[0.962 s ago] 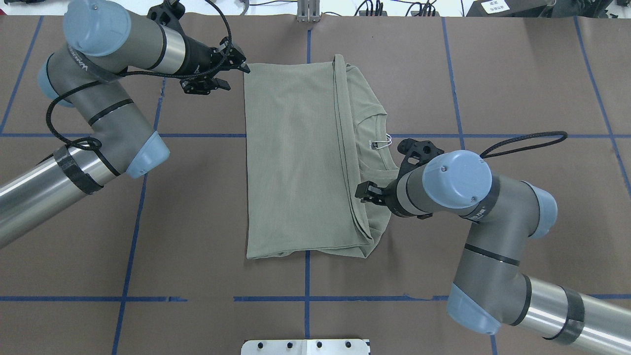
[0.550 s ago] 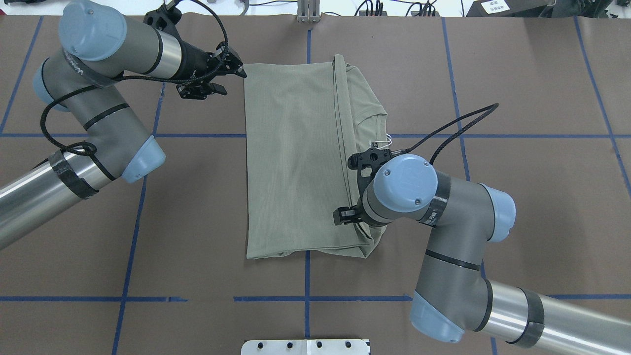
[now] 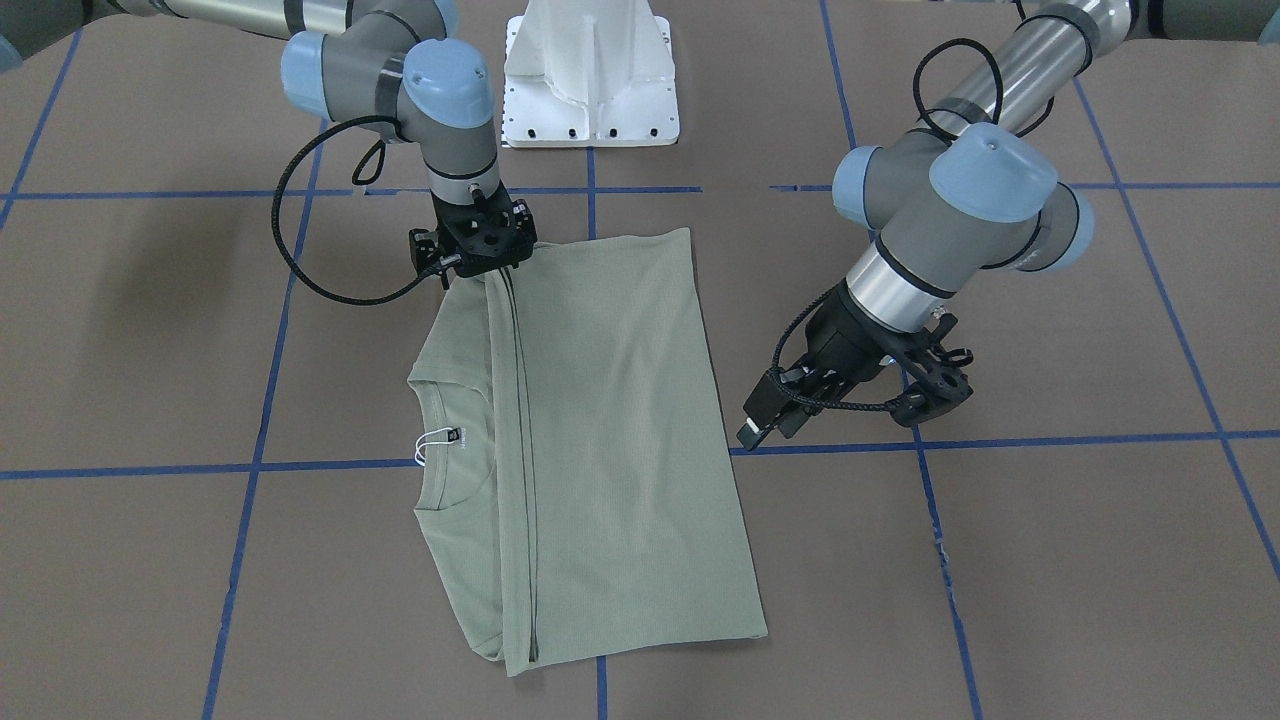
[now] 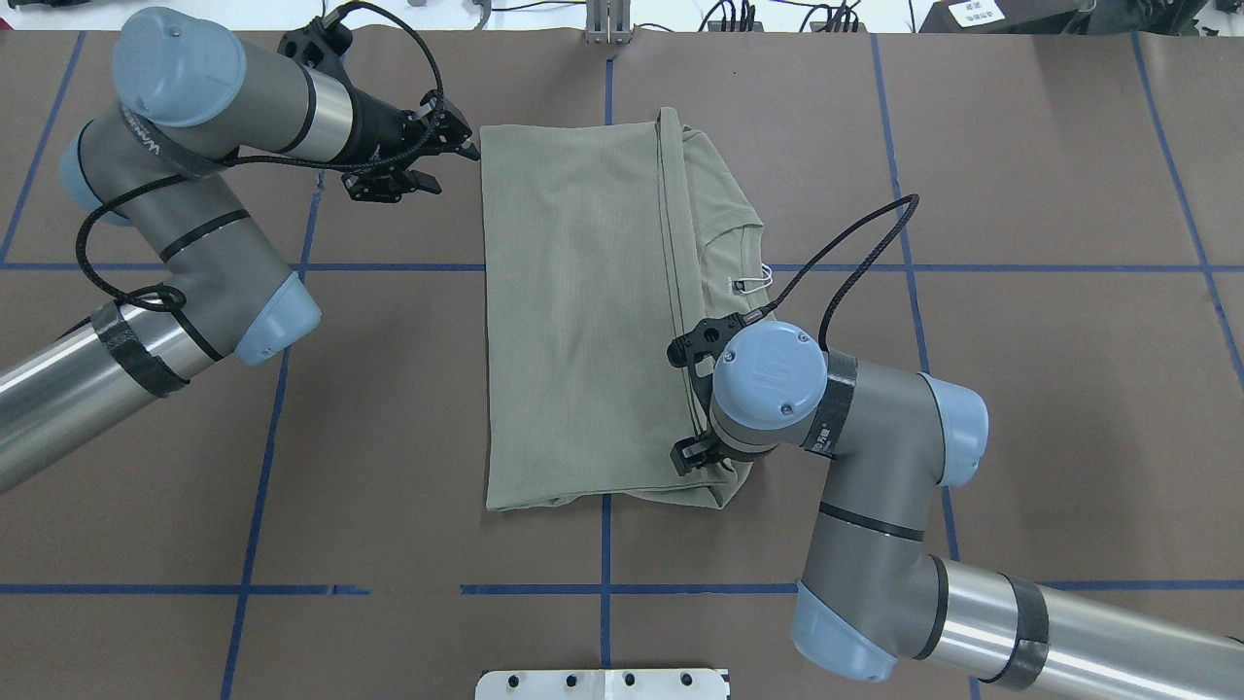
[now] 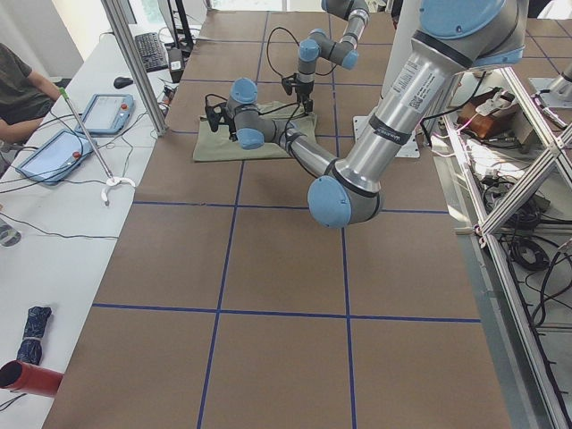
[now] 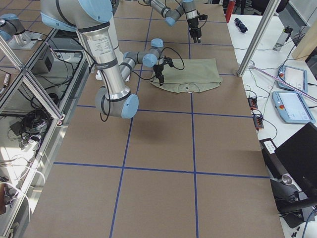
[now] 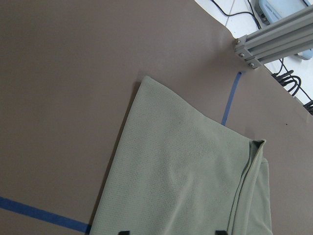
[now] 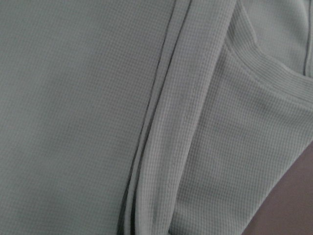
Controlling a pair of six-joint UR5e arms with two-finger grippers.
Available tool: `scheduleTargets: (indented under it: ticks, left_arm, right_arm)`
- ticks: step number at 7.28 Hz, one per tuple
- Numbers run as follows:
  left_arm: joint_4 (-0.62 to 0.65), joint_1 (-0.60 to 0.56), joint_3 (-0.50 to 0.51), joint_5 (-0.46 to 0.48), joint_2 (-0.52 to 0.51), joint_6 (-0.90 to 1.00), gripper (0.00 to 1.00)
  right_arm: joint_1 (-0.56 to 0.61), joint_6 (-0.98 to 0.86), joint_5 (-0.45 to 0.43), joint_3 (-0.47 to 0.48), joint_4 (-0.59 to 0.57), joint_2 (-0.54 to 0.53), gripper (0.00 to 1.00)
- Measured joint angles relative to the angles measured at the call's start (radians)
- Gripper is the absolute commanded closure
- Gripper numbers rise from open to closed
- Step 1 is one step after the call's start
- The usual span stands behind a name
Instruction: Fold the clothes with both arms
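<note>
The sage-green shirt (image 4: 583,311) lies flat on the brown table, folded lengthwise into a tall rectangle (image 3: 620,430). Its ribbed neckline and white string tag (image 4: 743,284) show on the right side. My left gripper (image 4: 449,163) hovers open just off the shirt's far left corner. The left wrist view looks down on that corner (image 7: 146,85) with nothing between the fingertips. My right gripper (image 3: 478,272) points straight down onto the long fold edge near the shirt's near end. It is open. The right wrist view shows only close-up cloth (image 8: 73,98).
The white pedestal base (image 3: 590,80) stands at the table's near edge. Blue tape lines (image 4: 603,588) cross the brown table cover. A metal frame post (image 7: 274,34) rises past the far edge. A person's arm (image 5: 18,89) and tablets (image 5: 54,152) are at a side bench.
My right arm has shifted slightly and come down onto the fold edge near its near end. My left gripper has barely moved from the far corner.
</note>
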Motion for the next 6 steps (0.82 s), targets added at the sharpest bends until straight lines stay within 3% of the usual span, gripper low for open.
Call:
scheduleTargets:
  ticks: [3,6]
  left_arm:
    - [0.0,0.0,-0.001,-0.003,0.002,0.0,0.34]
    - [0.0,0.0,-0.006,-0.009,0.001,0.0,0.34]
  right_arm:
    - [0.03,-0.092,-0.003,0.002,-0.035,-0.026,0.0]
    - [0.081,-0.219,0.001,0.148,-0.046,-0.2,0.0]
